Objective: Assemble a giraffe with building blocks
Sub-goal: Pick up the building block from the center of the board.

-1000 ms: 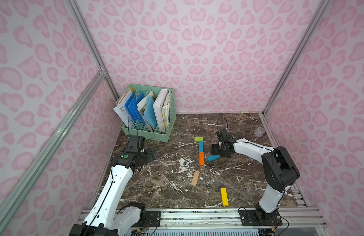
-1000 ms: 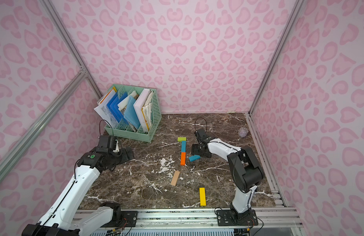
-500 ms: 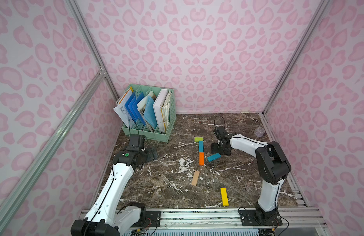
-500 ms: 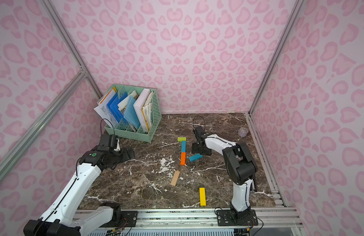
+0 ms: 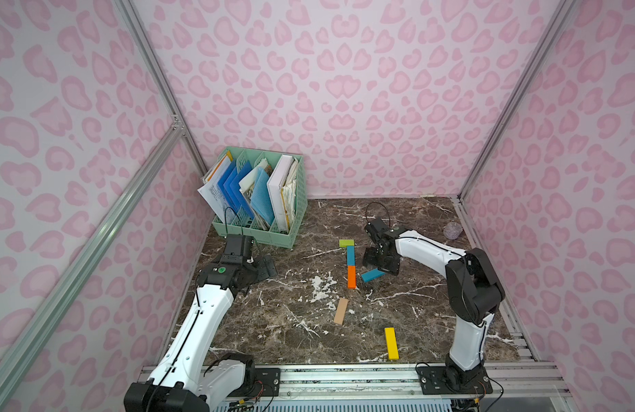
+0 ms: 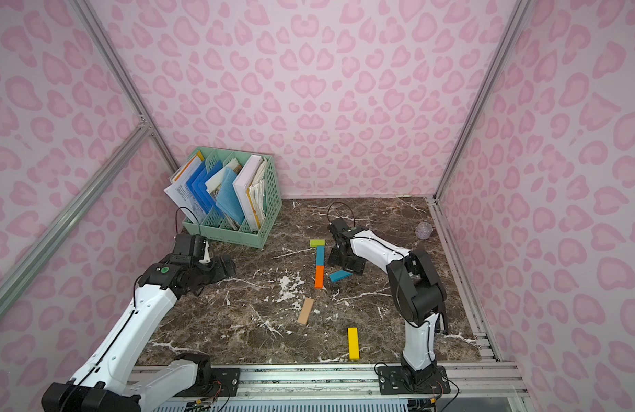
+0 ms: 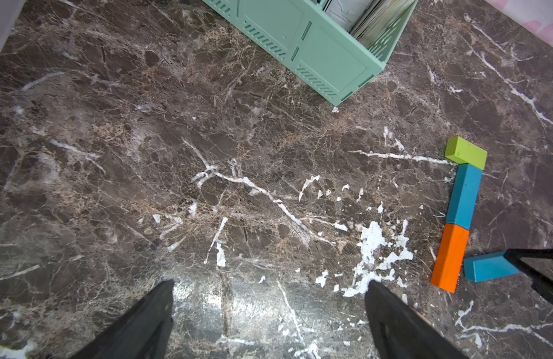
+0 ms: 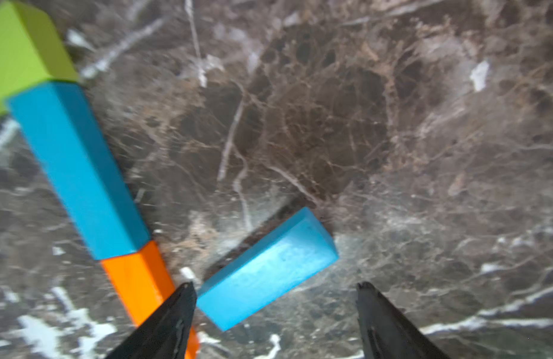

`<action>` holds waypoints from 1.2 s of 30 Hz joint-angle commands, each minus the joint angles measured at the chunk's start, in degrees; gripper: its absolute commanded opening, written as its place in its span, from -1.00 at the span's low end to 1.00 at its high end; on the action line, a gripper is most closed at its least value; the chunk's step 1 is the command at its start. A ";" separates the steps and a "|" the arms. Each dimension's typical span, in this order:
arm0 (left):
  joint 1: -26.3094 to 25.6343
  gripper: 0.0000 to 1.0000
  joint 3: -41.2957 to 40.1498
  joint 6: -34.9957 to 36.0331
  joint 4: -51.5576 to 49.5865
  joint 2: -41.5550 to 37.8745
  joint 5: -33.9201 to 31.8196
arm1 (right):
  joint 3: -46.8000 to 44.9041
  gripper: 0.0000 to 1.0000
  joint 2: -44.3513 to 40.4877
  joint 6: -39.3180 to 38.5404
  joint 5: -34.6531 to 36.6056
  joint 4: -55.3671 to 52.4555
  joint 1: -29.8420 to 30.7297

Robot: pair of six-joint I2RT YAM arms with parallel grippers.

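Left tool (image 7: 269, 283): fingers spread wide, holding nothing, over bare worktop (image 7: 207, 155), near the mint-green file rack (image 5: 273, 237). Between the two tools, nearer the right tool (image 8: 276, 284), three blocks lie touching in one line: lime-green block (image 5: 346, 243), teal neck block (image 5: 350, 255), orange block (image 5: 351, 277). Right tool: fingers spread, gripping nothing; the loose teal block (image 8: 266, 267) lies flat and skewed just ahead of its fingertips, one corner between them, just beside the orange block. Tan block (image 5: 341, 311) and yellow block (image 5: 391, 343) lie on the near side of this tool, well apart from it and from each other
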 commanded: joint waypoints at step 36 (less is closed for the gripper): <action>0.03 0.97 -0.41 1.59 -0.27 -1.70 -0.86 | 0.75 0.52 7.21 11.13 -5.70 -3.34 -1.87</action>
